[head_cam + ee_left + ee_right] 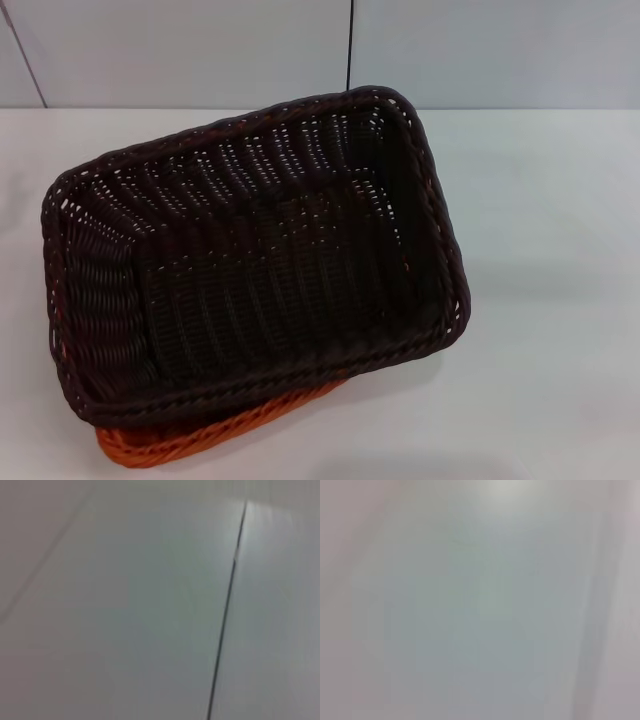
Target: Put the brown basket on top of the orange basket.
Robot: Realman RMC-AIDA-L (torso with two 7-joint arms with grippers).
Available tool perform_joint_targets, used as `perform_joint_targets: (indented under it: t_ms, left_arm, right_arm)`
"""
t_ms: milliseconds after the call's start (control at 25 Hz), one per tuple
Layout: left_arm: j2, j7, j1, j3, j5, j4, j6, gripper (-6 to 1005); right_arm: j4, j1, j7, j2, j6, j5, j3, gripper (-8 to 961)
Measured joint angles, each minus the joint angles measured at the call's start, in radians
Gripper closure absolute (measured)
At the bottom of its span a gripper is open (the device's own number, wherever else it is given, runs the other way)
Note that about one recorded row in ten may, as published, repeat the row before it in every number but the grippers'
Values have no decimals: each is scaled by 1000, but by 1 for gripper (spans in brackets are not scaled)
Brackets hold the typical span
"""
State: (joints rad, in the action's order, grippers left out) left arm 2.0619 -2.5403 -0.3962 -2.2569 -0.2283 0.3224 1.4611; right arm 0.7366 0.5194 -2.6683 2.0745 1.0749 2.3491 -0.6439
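Note:
The brown basket point(250, 260) is a very dark woven rectangular basket in the middle of the head view. It sits on top of the orange basket point(190, 440), turned a little askew. Only a strip of the orange rim shows under the brown basket's near edge, and small bits show through at its right side. Neither gripper nor arm shows in the head view. The left wrist view and the right wrist view show only plain pale surface, with no basket and no fingers.
The baskets rest on a white table point(550, 300). A pale wall point(200, 50) with a dark vertical seam point(350, 45) stands behind it. The left wrist view shows a dark seam point(227, 605) in a pale panel.

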Motion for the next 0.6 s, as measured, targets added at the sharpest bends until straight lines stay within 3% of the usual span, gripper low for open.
perform_joint_targets:
  t_ms: [120, 160, 200, 280, 320, 600]
  left_arm:
    - [1, 0, 9, -23, 0, -1, 27, 170]
    - [1, 0, 9, -23, 0, -1, 27, 170]
    - [0, -1, 21, -56, 0, -8, 63, 170]
    - [-1, -8, 26, -61, -1, -13, 67, 170]
    - [-1, -8, 26, -61, -1, -13, 67, 170]
    - [-14, -30, 35, -54, -13, -24, 65, 170]
  right_arm:
    - [-229, 3, -101, -4, -9, 180, 67, 280]
    - [-229, 3, -101, -4, -9, 180, 67, 281]
    - [-326, 1, -155, -2, 9, 263, 105, 281]
    - [-364, -1, -166, -1, 24, 301, 118, 281]
    - [-445, -7, -175, 0, 65, 381, 141, 281]
    - [-529, -20, -173, -2, 98, 449, 160, 281]
